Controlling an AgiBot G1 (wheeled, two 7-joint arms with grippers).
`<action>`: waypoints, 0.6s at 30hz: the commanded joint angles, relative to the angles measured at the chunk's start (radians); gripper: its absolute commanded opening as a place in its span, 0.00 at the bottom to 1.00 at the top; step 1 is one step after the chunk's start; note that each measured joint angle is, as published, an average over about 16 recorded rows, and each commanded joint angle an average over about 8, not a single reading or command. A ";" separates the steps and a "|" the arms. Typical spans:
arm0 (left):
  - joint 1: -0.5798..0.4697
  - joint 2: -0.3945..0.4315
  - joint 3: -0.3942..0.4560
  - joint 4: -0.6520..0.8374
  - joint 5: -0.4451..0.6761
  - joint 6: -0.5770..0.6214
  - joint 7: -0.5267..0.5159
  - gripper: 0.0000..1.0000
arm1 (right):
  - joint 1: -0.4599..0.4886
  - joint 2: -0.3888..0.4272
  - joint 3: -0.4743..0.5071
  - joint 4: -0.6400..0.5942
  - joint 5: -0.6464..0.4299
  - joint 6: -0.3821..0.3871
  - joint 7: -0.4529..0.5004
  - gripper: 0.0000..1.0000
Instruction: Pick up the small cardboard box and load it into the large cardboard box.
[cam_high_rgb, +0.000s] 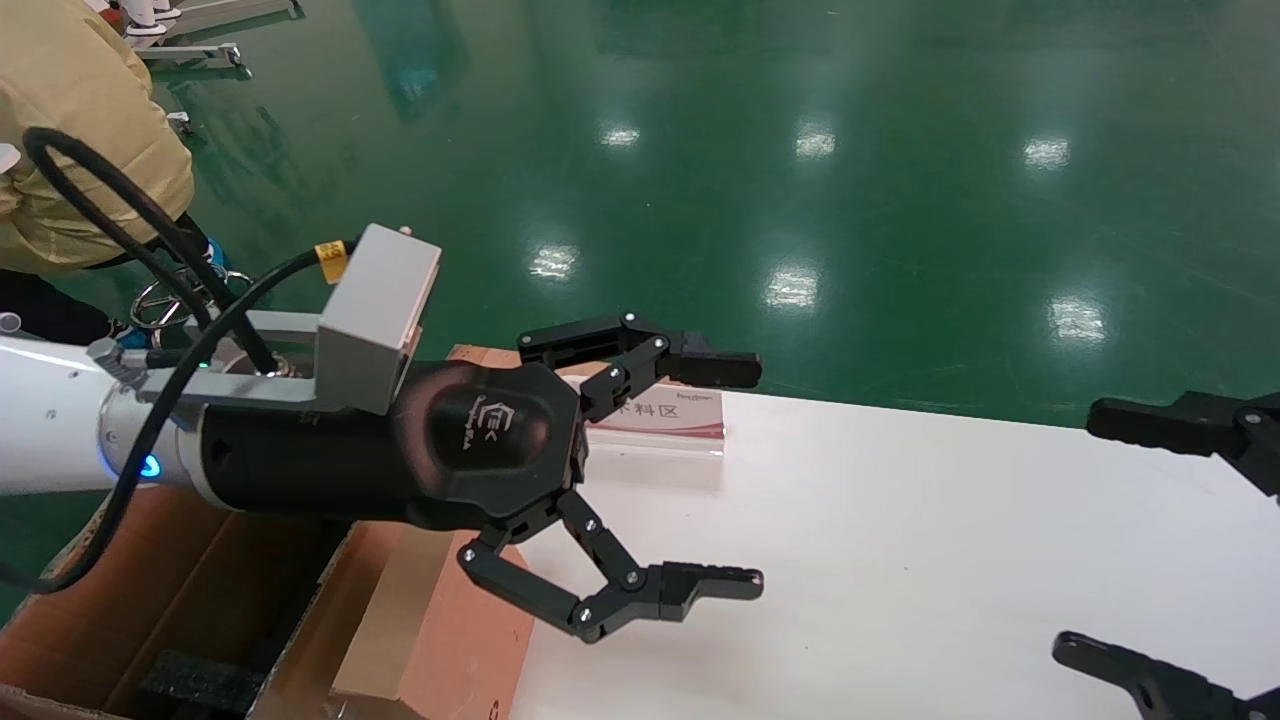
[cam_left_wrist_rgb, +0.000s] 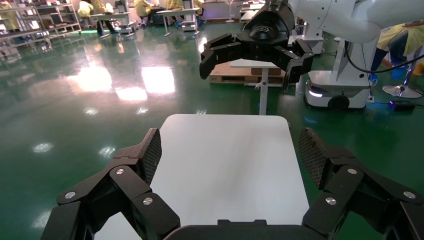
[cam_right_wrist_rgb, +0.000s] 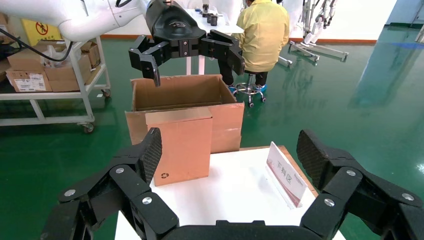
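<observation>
The large cardboard box (cam_high_rgb: 150, 610) is standing off the left end of the white table (cam_high_rgb: 900, 560), flaps open. The small cardboard box (cam_high_rgb: 440, 610) is standing upright at that table end, leaning against the large carton's near flap. The left gripper (cam_high_rgb: 735, 475) is hovering above the table's left end, jaws spread wide, empty. The right gripper (cam_high_rgb: 1110, 530) is hovering at the table's right end, jaws also wide, empty.

- Reddish-brown small box (cam_right_wrist_rgb: 184, 145) with a dark recycling mark
- Brown big box (cam_right_wrist_rgb: 177, 95)
- White bench (cam_high_rgb: 900, 560)
- Glossy green floor (cam_high_rgb: 800, 150)
- Black hands (cam_high_rgb: 655, 475)
</observation>
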 joint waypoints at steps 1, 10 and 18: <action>0.000 0.000 0.000 0.000 0.000 0.000 0.000 1.00 | 0.000 0.000 0.000 0.000 0.000 0.000 0.000 1.00; 0.000 0.000 0.000 0.000 0.000 0.000 0.000 1.00 | 0.000 0.000 0.000 0.000 0.000 0.000 0.000 1.00; 0.003 0.001 0.001 0.005 0.000 -0.007 -0.005 1.00 | 0.000 0.000 0.000 0.000 0.000 0.000 0.000 1.00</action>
